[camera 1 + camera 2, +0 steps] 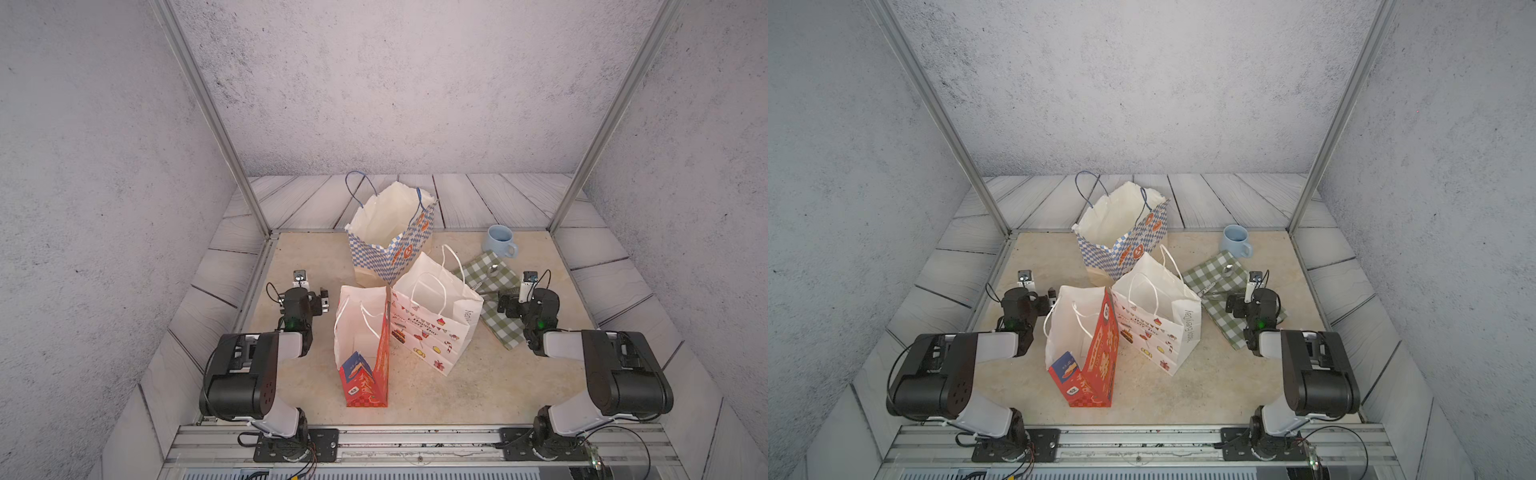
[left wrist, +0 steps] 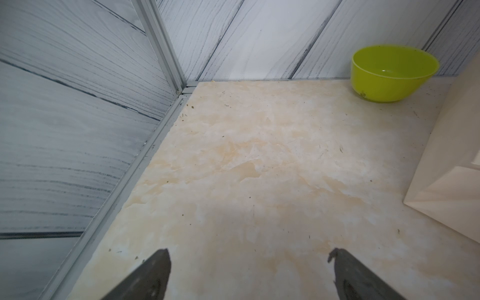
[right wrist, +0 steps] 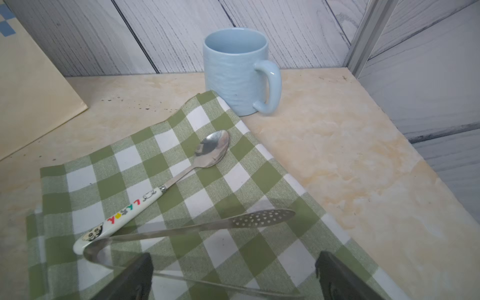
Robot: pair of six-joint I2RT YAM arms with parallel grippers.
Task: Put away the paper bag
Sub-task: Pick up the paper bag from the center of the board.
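Only left-wrist: bowl (image 2: 392,78) by paper bag (image 2: 452,161)

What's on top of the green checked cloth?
A white-handled metal spoon and perforated metal tongs lie on the green checked cloth. The right gripper hides its near part.

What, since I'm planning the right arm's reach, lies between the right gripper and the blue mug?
A green checked cloth bearing a spoon and metal tongs, shown clearest in the right wrist view.
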